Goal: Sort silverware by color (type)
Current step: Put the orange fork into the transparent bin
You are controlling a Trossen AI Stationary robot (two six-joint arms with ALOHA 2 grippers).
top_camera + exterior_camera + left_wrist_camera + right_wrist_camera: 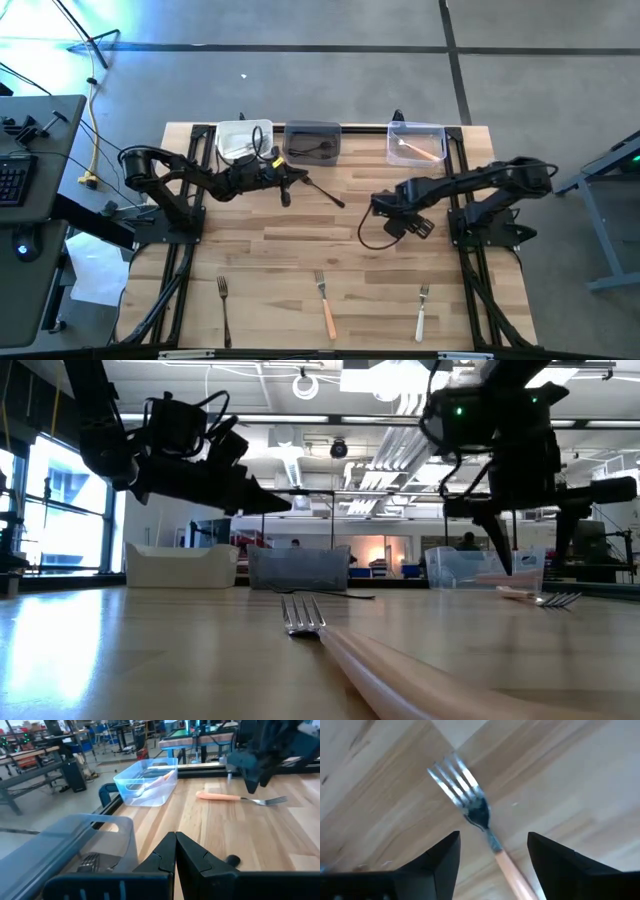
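Forks are spread over the wooden table (pixel 250 250) and the three bins along its far edge. A black fork (pixel 322 192) lies beneath the closed, empty fingers of the left gripper (pixel 175 840), which is held above the table just in front of the grey bin (pixel 312 130); the fork is flat on the wood. The right gripper (pixel 492 840) is held with its fingers spread wide and empty, directly over an orange-handled fork (pixel 240 797) that lies flat on the table in front of the clear bin (pixel 416 128). From that arm's wrist, the fork's prongs and neck are seen between the two fingers, which are not touching it.

Dark forks (pixel 315 150) are seen inside the grey bin. An orange fork (pixel 420 150) is seen lying in the clear bin. What is in the white bin (pixel 232 130) cannot be told, as a cable crosses it.

Along the near edge three more forks are laid well apart, prongs towards the bins: a black one (pixel 224 310) on the left, an orange-handled one (pixel 324 305) in the middle and a white-handled one (pixel 423 312) on the right.
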